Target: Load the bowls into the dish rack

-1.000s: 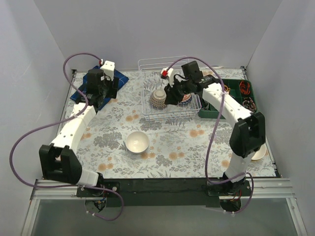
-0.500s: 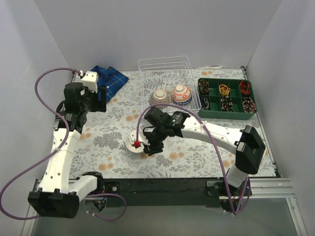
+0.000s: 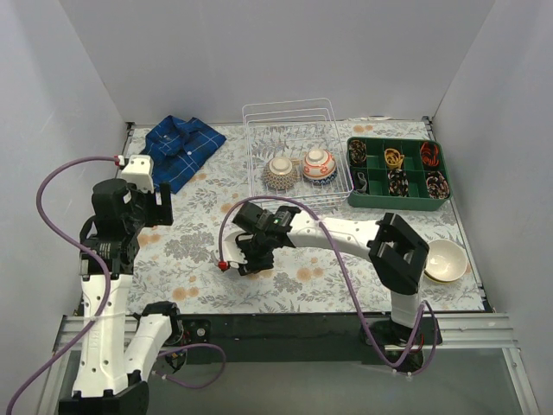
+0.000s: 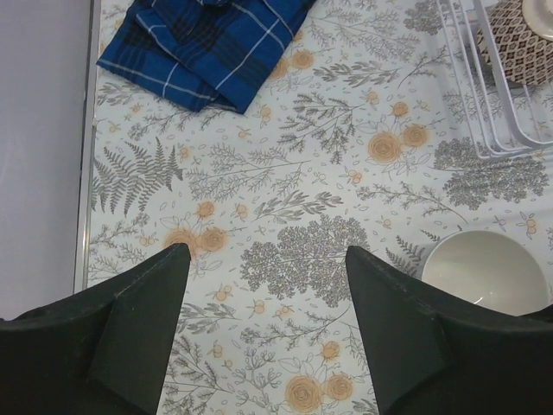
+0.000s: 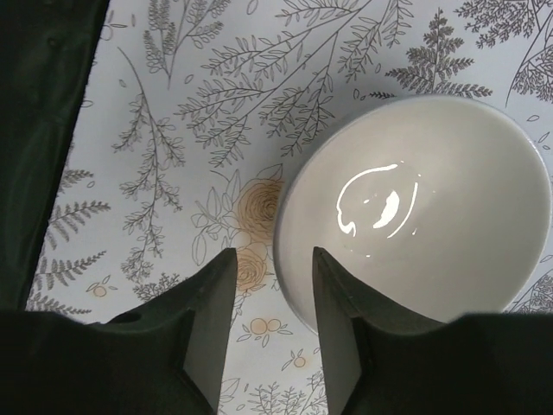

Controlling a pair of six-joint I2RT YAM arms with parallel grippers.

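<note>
Straddling bowl (image 5: 415,233) rim, right end effector (image 5: 272,256)

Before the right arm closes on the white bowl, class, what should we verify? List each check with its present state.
1. The right gripper is open: ok.
2. Its fingers straddle the rim of the white bowl: ok, one outside, one over the inside.
3. The fingers are low enough to pinch the rim: cannot tell.
4. There is room in the dish rack: ok; the patterned bowl and the red-and-white bowl fill only its near end.
5. The left gripper is out of the way: ok, open, empty, off to the left.
</note>
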